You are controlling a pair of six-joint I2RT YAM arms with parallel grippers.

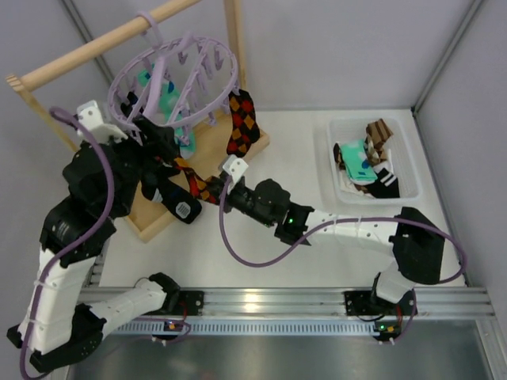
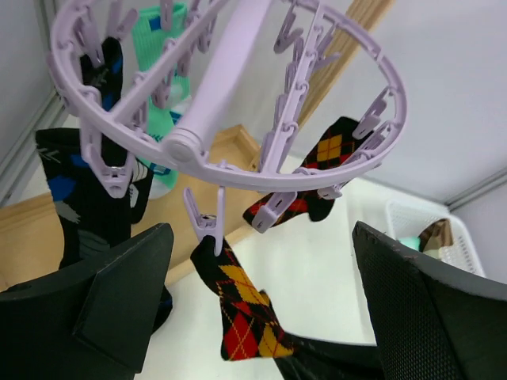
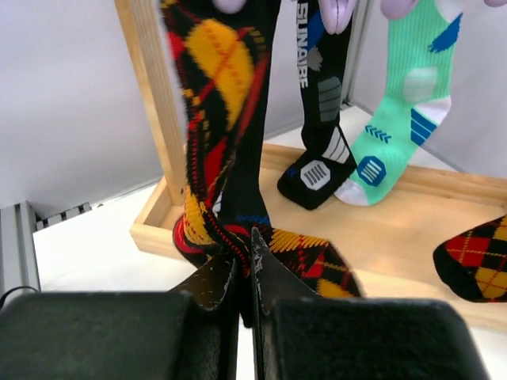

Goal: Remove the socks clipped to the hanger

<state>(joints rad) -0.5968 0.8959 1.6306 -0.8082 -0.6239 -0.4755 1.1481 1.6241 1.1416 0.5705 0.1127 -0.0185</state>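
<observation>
sock [image 3: 214, 119]: black argyle, red and yellow diamonds, clipped to lavender hanger [image 2: 198, 134] | right claw [image 3: 245, 269]: pinching its lower end | left claw [image 2: 261, 237]: spread, below hanger

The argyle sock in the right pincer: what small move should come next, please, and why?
Probably a gentle downward pull: the right pincer is shut on the argyle sock, whose top hangs from a clip on the hanger.

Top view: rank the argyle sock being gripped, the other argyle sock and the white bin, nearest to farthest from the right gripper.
1. Gripped argyle sock, pinched in the right gripper.
2. Other argyle sock, hanging just beyond.
3. White bin, far right.
</observation>
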